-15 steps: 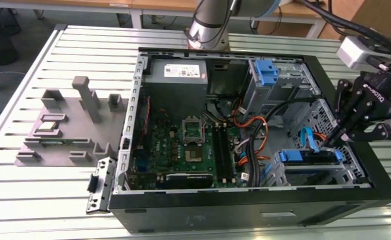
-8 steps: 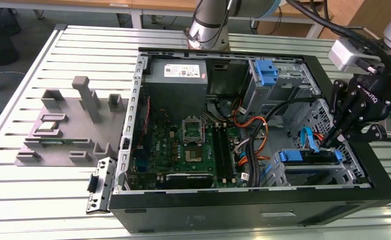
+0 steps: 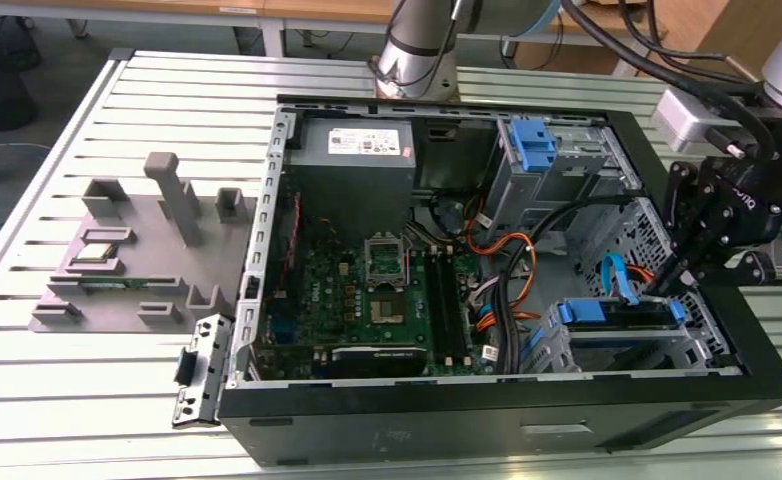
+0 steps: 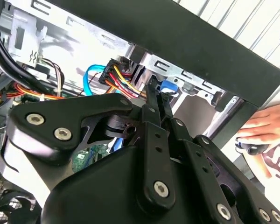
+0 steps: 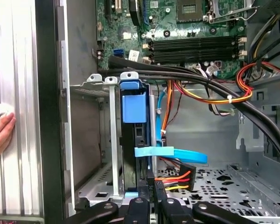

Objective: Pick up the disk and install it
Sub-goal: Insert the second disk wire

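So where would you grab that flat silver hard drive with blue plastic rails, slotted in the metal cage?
Grip the silver hard drive by its exposed blue-railed edge, coming from the case's open side: the metal cage walls cover its broad faces.

Slatted metal table, wooden desk behind, dark floor beyond.
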Controlling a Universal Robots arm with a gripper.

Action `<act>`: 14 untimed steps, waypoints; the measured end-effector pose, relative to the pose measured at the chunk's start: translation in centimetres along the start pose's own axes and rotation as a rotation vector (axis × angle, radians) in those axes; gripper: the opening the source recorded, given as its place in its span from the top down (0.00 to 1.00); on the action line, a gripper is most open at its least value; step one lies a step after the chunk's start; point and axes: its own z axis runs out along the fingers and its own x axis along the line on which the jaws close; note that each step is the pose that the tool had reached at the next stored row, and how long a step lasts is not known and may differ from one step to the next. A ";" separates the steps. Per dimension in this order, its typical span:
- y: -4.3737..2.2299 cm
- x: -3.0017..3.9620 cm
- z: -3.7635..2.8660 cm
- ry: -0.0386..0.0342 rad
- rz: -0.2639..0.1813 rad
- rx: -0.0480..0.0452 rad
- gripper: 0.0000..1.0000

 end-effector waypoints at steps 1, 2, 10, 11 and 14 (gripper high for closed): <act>0.10 0.08 0.01 -0.0003 0.000 0.0029 0.84; 0.22 0.14 0.03 -0.0007 0.000 0.0061 0.84; 0.99 0.52 0.15 -0.0026 -0.005 0.0264 0.84; 0.99 0.52 0.16 -0.0029 -0.011 0.0271 0.84; 1.03 0.53 0.19 -0.0048 -0.023 0.0328 0.84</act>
